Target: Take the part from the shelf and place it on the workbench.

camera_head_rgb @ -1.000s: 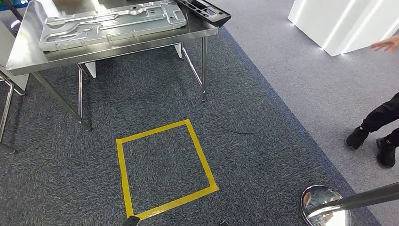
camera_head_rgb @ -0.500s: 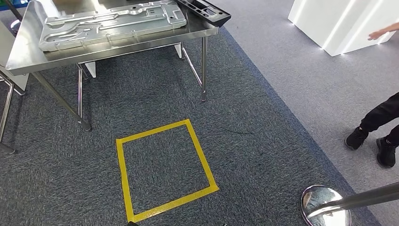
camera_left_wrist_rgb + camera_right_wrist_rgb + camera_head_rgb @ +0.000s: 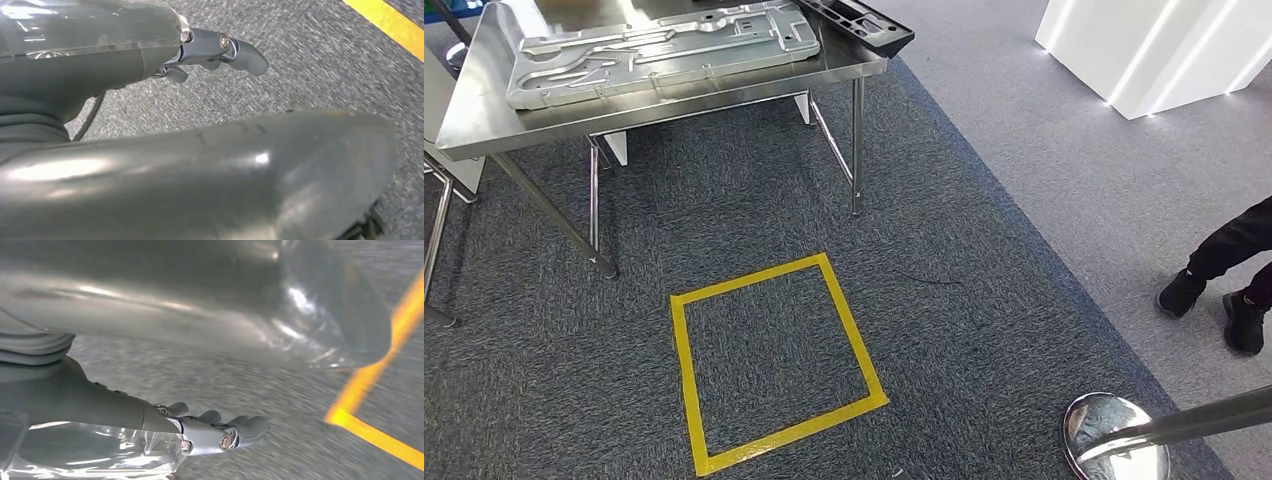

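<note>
Item one: our left hand (image 3: 220, 52), hanging over grey carpet (image 3: 984, 330), fingers apart and lightly curved, holding nothing. Item two: our right hand (image 3: 220, 432), likewise over the carpet, fingers extended and apart, holding nothing. Item three: a yellow tape square (image 3: 774, 360) on the carpet, near both hands. Item four: a steel tabletop (image 3: 484, 110), well ahead of the hands, carrying a large pressed metal part (image 3: 659, 50) lying flat, with a black tray (image 3: 859, 22) beside it. Item five: a person's dark shoes (image 3: 1214, 305), well off beyond our right hand, near a chrome post base (image 3: 1114, 435).
</note>
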Action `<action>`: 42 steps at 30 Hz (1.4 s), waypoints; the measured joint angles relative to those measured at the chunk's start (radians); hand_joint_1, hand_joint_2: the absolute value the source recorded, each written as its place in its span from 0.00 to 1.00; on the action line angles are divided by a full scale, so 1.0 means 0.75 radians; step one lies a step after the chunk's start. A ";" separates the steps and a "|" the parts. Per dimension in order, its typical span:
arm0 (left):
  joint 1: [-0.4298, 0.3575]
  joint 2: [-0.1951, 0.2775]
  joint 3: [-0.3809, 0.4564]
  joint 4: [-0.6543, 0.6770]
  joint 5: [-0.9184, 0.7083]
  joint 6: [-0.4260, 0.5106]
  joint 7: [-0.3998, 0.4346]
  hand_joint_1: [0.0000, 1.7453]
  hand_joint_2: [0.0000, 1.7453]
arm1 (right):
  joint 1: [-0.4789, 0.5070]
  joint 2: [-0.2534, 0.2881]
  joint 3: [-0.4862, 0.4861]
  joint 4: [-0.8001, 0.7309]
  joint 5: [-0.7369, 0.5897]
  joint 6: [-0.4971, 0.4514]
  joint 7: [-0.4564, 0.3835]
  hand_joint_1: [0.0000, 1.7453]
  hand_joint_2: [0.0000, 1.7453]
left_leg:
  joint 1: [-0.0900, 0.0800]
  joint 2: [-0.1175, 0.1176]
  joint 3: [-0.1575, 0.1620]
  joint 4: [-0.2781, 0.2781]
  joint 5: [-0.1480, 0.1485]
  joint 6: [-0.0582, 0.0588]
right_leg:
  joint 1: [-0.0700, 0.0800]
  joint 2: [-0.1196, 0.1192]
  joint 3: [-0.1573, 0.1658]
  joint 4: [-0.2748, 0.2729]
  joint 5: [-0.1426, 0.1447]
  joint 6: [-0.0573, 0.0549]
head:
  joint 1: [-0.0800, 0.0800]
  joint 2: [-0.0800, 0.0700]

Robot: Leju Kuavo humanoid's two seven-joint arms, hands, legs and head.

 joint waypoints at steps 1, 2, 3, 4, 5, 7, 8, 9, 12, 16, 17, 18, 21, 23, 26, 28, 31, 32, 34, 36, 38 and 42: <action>0.005 0.000 0.004 0.000 0.006 0.006 -0.005 0.00 0.00 | -0.010 0.004 -0.016 -0.004 -0.016 -0.027 -0.048 0.00 0.00 | 0.000 0.000 0.000 0.000 0.000 0.000 | 0.000 0.000 0.000 0.000 0.000 0.000 | 0.000 0.000; 0.009 0.001 0.009 0.000 0.010 0.012 -0.010 0.00 0.00 | -0.021 0.009 -0.033 -0.009 -0.032 -0.047 -0.098 0.00 0.00 | 0.000 0.000 0.000 0.000 0.000 0.000 | 0.000 0.000 0.000 0.000 0.000 0.000 | 0.000 0.000; 0.012 0.001 0.012 0.000 0.012 0.016 -0.014 0.00 0.00 | -0.034 0.013 -0.052 -0.015 -0.048 -0.049 -0.150 0.00 0.00 | 0.000 0.000 0.001 0.000 0.000 0.000 | 0.000 0.000 0.000 0.000 0.000 -0.001 | 0.000 0.000; 0.015 0.001 0.015 0.000 0.013 0.018 -0.017 0.00 0.00 | -0.047 0.017 -0.069 -0.021 -0.063 -0.025 -0.197 0.00 0.00 | 0.000 0.000 0.001 0.000 0.001 -0.001 | 0.000 0.000 0.000 0.000 0.001 -0.001 | 0.000 0.000; 0.016 0.001 0.018 0.000 0.013 0.019 -0.017 0.00 0.00 | -0.058 0.019 -0.086 -0.027 -0.079 0.017 -0.241 0.00 0.00 | 0.000 0.001 0.002 0.000 0.001 -0.001 | 0.000 0.000 0.000 0.000 0.001 -0.001 | 0.000 0.000; 0.018 0.001 0.022 0.000 0.015 0.019 -0.017 0.00 0.00 | -0.073 0.022 -0.122 -0.039 -0.116 0.099 -0.317 0.00 0.00 | 0.000 0.000 0.002 0.000 0.001 -0.001 | 0.001 -0.001 0.000 0.000 0.001 -0.001 | 0.000 0.000; 0.020 0.001 0.025 0.000 0.017 0.019 -0.017 0.00 0.00 | -0.078 0.023 -0.142 -0.045 -0.133 0.128 -0.346 0.00 0.00 | 0.000 0.000 0.002 0.000 0.001 -0.001 | 0.000 -0.001 0.000 0.000 0.001 -0.001 | 0.000 0.000; 0.022 0.002 0.029 0.000 0.019 0.019 -0.017 0.00 0.00 | -0.083 0.023 -0.163 -0.051 -0.148 0.146 -0.367 0.00 0.00 | 0.000 0.000 0.002 0.000 0.001 -0.001 | 0.001 -0.001 0.000 0.000 0.001 -0.001 | 0.000 0.000; 0.026 0.004 0.038 0.000 0.022 0.019 -0.017 0.00 0.00 | -0.095 0.023 -0.211 -0.082 -0.169 0.193 -0.392 0.00 0.00 | 0.000 0.000 0.001 0.000 0.001 -0.001 | 0.000 0.000 0.000 0.000 0.001 -0.001 | 0.000 0.000; 0.026 0.008 0.048 -0.001 0.023 0.018 -0.017 0.00 0.00 | -0.119 0.024 -0.235 -0.130 -0.167 0.216 -0.398 0.00 0.00 | 0.000 0.001 0.002 0.000 0.002 -0.001 | 0.000 0.000 0.000 0.000 0.001 -0.001 | 0.000 0.000; 0.026 0.009 0.049 -0.001 0.024 0.019 -0.017 0.00 0.00 | -0.124 0.024 -0.237 -0.139 -0.164 0.207 -0.399 0.00 0.00 | 0.000 0.001 0.002 0.000 0.002 -0.001 | 0.000 0.000 0.000 0.000 0.001 -0.001 | 0.000 0.000; 0.026 0.010 0.050 -0.001 0.026 0.020 -0.017 0.00 0.00 | -0.128 0.024 -0.238 -0.150 -0.163 0.193 -0.399 0.00 0.00 | 0.000 0.001 0.001 0.000 0.002 -0.001 | 0.000 0.000 0.000 0.000 0.001 -0.001 | 0.000 0.000; 0.025 0.015 0.059 -0.002 0.035 0.022 -0.017 0.00 0.00 | -0.143 0.024 -0.239 -0.197 -0.179 0.187 -0.401 0.00 0.00 | 0.000 0.001 0.001 0.000 0.002 -0.001 | 0.000 0.000 -0.001 0.000 0.001 -0.001 | 0.000 0.000; 0.024 0.018 0.065 -0.003 0.040 0.023 -0.017 0.00 0.00 | -0.163 0.026 -0.239 -0.220 -0.198 0.213 -0.402 0.00 0.00 | 0.000 0.001 0.002 0.000 0.002 -0.001 | 0.000 0.000 -0.001 0.000 0.001 -0.001 | 0.000 0.000; 0.024 0.021 0.075 -0.006 0.040 0.028 -0.018 0.00 0.00 | -0.198 0.032 -0.244 -0.219 -0.215 0.227 -0.402 0.00 0.00 | 0.000 0.001 0.002 0.000 0.002 -0.001 | 0.001 0.000 -0.001 0.000 0.001 -0.001 | 0.000 0.000; 0.024 0.022 0.079 -0.007 0.039 0.031 -0.018 0.00 0.00 | -0.209 0.035 -0.250 -0.213 -0.221 0.229 -0.402 0.00 0.00 | 0.000 0.001 0.002 0.000 0.002 -0.001 | 0.001 0.000 -0.001 0.000 0.001 -0.001 | 0.000 0.000; 0.024 0.023 0.082 -0.007 0.035 0.035 -0.018 0.00 0.00 | -0.210 0.035 -0.261 -0.193 -0.222 0.232 -0.356 0.00 0.00 | 0.000 0.001 0.002 0.000 0.002 -0.001 | 0.001 0.000 -0.001 0.000 0.001 -0.001 | 0.000 0.000; 0.024 0.023 0.083 -0.007 0.034 0.036 -0.017 0.00 0.00 | -0.205 0.035 -0.265 -0.181 -0.219 0.240 -0.319 0.00 0.00 | 0.000 0.001 0.001 0.000 0.002 -0.001 | 0.001 0.000 -0.002 0.000 0.001 -0.001 | 0.000 0.000; 0.024 0.024 0.083 -0.007 0.033 0.033 -0.013 0.00 0.00 | -0.179 0.035 -0.270 -0.153 -0.213 0.271 -0.228 0.00 0.00 | 0.000 0.001 0.001 0.000 0.001 -0.001 | 0.001 -0.001 -0.002 0.000 0.000 -0.001 | 0.000 0.000; 0.025 0.027 0.083 -0.007 0.032 0.026 -0.006 0.00 0.00 | -0.133 0.034 -0.273 -0.127 -0.209 0.299 -0.163 0.00 0.00 | 0.000 0.000 0.000 0.000 0.001 -0.001 | 0.001 -0.001 -0.002 0.000 0.000 -0.001 | 0.000 0.000; 0.026 0.030 0.083 -0.007 0.031 0.021 -0.002 0.00 0.00 | -0.090 0.033 -0.276 -0.110 -0.207 0.309 -0.142 0.00 0.00 | 0.000 -0.001 -0.002 0.000 0.000 -0.002 | 0.001 0.000 -0.004 0.000 0.000 -0.001 | 0.000 0.000; 0.025 0.032 0.083 -0.007 0.030 0.019 0.000 0.00 0.00 | -0.061 0.030 -0.279 -0.086 -0.204 0.316 -0.122 0.00 0.00 | 0.000 0.001 -0.002 0.000 0.000 -0.002 | 0.001 0.001 -0.005 0.000 0.000 -0.001 | 0.000 0.000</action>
